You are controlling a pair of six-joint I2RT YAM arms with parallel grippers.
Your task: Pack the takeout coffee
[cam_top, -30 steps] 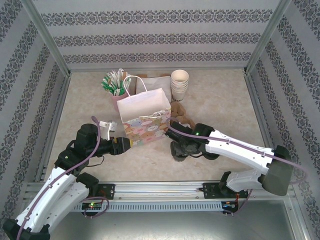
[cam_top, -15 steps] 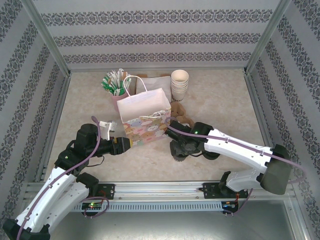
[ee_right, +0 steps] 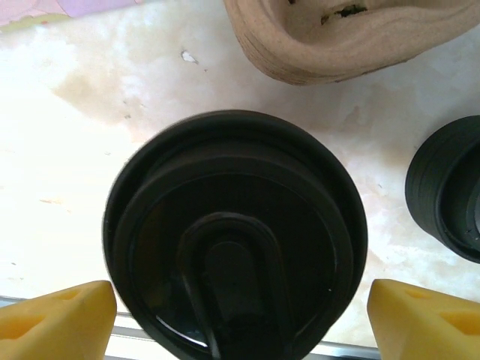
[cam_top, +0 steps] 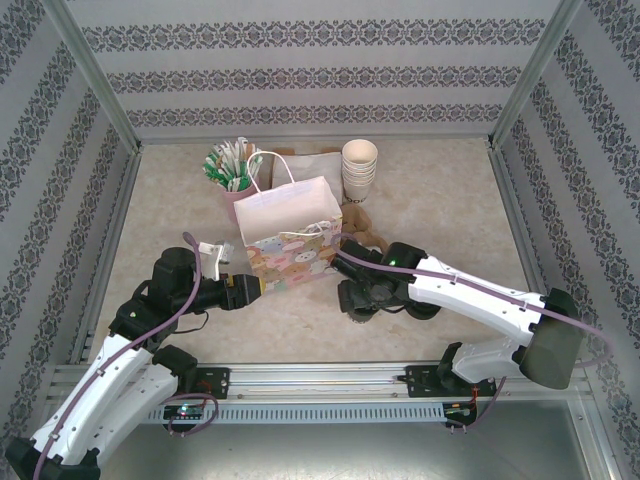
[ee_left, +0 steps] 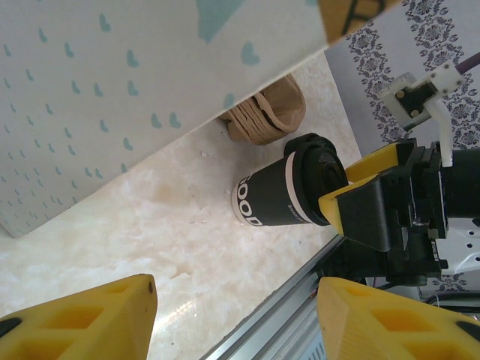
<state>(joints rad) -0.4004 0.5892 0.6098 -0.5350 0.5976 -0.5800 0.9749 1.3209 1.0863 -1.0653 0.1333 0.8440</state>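
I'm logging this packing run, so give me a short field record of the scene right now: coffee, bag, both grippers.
coffee: takeout coffee, black lid on, standing on the table, outside the bag
bag: gift bag, upright, top open, left of the coffee
right gripper: right gripper open, fingers either side of the lid; contact unclear
left gripper: left gripper open, empty, near the bag's lower corner
nearby: cup carriers, stack of paper cups

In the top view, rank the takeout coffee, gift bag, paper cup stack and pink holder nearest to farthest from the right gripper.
1. takeout coffee, directly under the right gripper
2. gift bag, to its left
3. paper cup stack, at the back
4. pink holder, back left
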